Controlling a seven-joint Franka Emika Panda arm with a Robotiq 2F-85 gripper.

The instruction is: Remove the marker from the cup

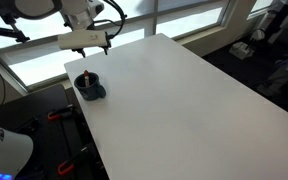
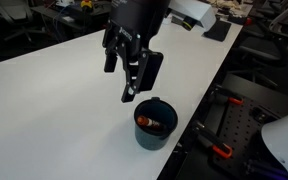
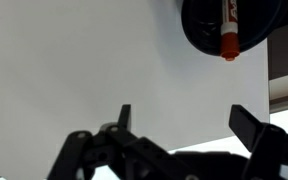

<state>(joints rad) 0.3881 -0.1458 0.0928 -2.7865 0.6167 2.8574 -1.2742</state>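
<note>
White table [image 3: 74,60] fills the wrist view, marker [image 3: 227,28] inside the cup [image 3: 199,25] at upper right. Claw [image 3: 184,122] gapes apart; likely the approach step. Next, centre over the marker.

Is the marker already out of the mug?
No, the white, orange-tipped marker lies inside the small dark blue-grey mug in the wrist view.

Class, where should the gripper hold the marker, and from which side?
Probably its reddish-orange end, the only part of the marker reaching the rim of the cup. Come from above with the open gripper; the cup wall blocks a side approach.
</note>
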